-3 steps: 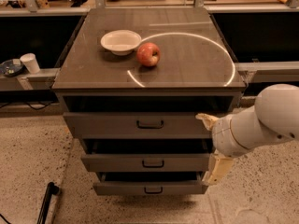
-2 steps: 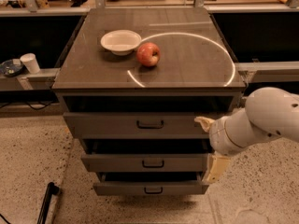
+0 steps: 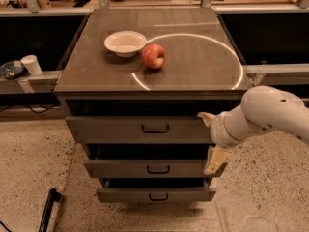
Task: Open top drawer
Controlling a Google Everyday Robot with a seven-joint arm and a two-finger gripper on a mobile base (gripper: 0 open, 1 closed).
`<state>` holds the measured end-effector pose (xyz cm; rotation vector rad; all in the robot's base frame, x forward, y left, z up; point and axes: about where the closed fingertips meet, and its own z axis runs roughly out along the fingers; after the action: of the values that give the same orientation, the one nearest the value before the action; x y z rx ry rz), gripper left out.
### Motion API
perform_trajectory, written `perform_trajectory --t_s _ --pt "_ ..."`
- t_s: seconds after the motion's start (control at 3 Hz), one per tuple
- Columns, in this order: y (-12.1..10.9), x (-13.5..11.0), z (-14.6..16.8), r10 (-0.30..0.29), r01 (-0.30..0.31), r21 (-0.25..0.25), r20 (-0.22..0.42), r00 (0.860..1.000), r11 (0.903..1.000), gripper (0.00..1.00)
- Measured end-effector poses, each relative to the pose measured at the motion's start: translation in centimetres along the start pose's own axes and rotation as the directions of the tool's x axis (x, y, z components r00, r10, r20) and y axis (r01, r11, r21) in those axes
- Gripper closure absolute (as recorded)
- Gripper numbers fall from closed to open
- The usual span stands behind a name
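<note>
The top drawer (image 3: 111,129) is the widest grey front of the cabinet, with a small dark pull handle (image 3: 155,128) at its centre and a dark gap above it. My gripper (image 3: 206,142) is at the right end of that drawer front, to the right of the handle. Its two cream fingers stand wide apart, one (image 3: 204,117) by the drawer's upper right corner, the other (image 3: 215,160) lower, in front of the middle drawer (image 3: 145,168). The gripper is open and holds nothing. The white arm (image 3: 270,112) reaches in from the right.
On the cabinet top (image 3: 193,66) are a white bowl (image 3: 124,42) and a red apple (image 3: 153,56). The bottom drawer (image 3: 154,195) sits lowest. A paper cup (image 3: 32,64) stands on a ledge at left. A dark pole (image 3: 47,209) lies on the floor at lower left.
The arm and gripper have shifted a little to the left, closer to the right end of the top drawer front. The drawers, bowl and apple have not moved.
</note>
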<state>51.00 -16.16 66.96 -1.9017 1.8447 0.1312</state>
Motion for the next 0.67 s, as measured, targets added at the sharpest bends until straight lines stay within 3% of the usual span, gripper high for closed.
perform_trajectory --t_s 0.67 --pt "-3.3 1.5 1.6 0.022 -0.022 -0.006 -0.03 0.999 0.9997 0.06"
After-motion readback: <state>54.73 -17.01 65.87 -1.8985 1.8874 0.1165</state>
